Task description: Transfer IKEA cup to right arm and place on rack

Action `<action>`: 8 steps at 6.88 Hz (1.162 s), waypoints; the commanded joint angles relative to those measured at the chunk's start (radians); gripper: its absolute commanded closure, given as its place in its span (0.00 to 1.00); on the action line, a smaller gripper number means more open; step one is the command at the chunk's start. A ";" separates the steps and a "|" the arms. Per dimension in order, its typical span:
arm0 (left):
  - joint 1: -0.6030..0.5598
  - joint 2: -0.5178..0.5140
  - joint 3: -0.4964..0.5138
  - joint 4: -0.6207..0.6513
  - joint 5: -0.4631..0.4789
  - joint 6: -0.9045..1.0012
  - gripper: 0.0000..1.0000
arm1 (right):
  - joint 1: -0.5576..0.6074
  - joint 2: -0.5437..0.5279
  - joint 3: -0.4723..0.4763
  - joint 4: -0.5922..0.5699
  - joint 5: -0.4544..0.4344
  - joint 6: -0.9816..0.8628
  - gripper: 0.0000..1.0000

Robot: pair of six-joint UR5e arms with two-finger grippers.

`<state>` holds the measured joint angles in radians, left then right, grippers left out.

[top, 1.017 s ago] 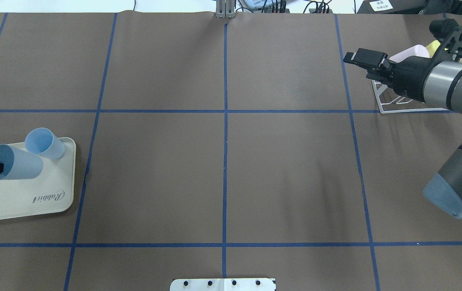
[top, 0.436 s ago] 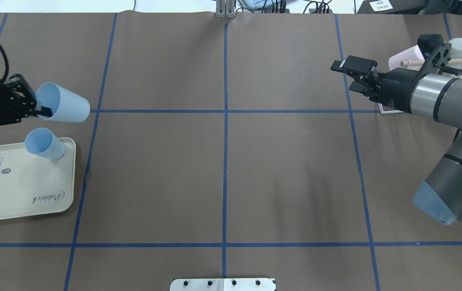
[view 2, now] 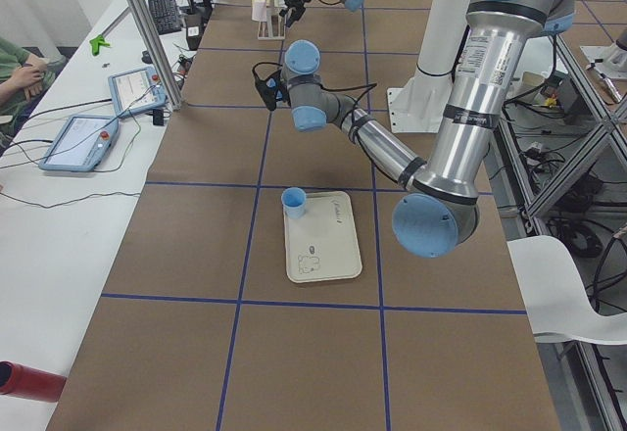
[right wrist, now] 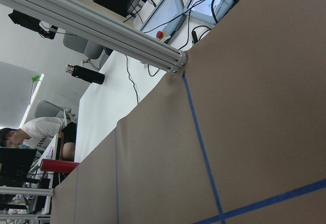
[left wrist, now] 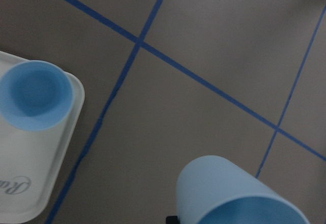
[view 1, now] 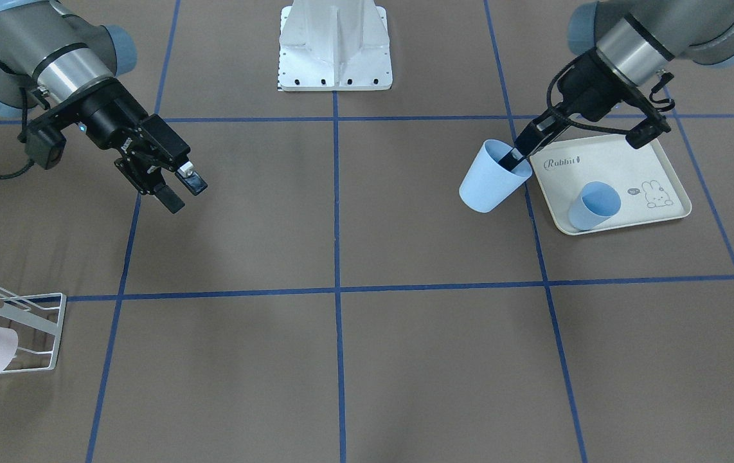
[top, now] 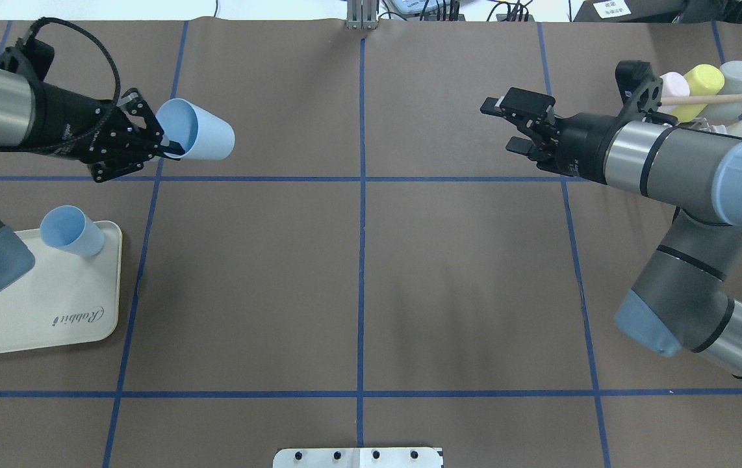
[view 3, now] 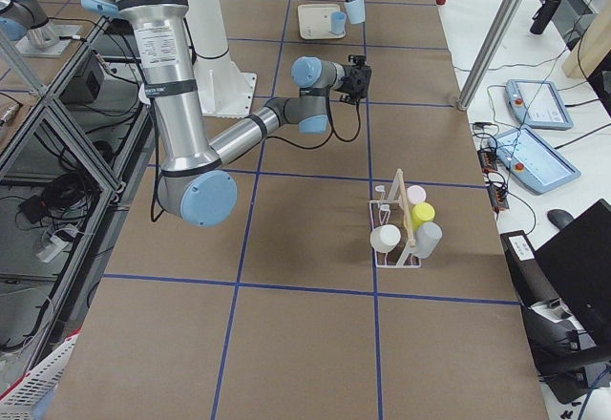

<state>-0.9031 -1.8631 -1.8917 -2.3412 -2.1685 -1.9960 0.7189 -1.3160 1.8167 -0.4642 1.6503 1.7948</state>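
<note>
My left gripper [top: 169, 144] is shut on the rim of a light blue cup [top: 199, 138] and holds it on its side above the table, at the far left. It also shows in the front view [view 1: 492, 177] and the left wrist view [left wrist: 229, 193]. My right gripper [top: 498, 125] is open and empty, in the air right of the centre line, pointing toward the cup, with a wide gap between them. The white wire rack [view 1: 17, 315] with its wooden dowel [top: 735, 97] stands at the far right, partly hidden behind the right arm.
A cream rabbit-print tray [top: 52, 312] at the left holds a second blue cup [top: 72, 231]. Pink [top: 673, 84], yellow [top: 702, 81] and grey [top: 738, 75] cups hang on the rack. A white base plate [top: 358, 457] is at the near edge.
My left gripper has lifted the blue cup off the tray and carried it far and toward the centre. My right gripper has moved away from the rack toward the centre, still open.
</note>
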 commanded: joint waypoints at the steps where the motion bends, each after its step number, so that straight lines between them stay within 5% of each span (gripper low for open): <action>1: 0.055 -0.034 0.150 -0.384 0.184 -0.223 1.00 | -0.025 0.087 -0.025 0.002 -0.004 0.134 0.00; 3: 0.140 -0.034 0.352 -0.852 0.415 -0.396 1.00 | -0.071 0.147 -0.031 0.002 -0.053 0.207 0.00; 4: 0.215 -0.034 0.380 -0.965 0.529 -0.411 1.00 | -0.103 0.176 -0.043 0.025 -0.096 0.231 0.00; 6: 0.253 -0.097 0.370 -0.980 0.565 -0.449 1.00 | -0.137 0.237 -0.141 0.164 -0.139 0.312 0.00; 8: 0.262 -0.130 0.370 -0.983 0.565 -0.553 1.00 | -0.144 0.250 -0.152 0.168 -0.155 0.318 0.00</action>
<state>-0.6475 -1.9754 -1.5205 -3.3195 -1.6058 -2.5097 0.5796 -1.0749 1.6746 -0.3063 1.5051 2.1029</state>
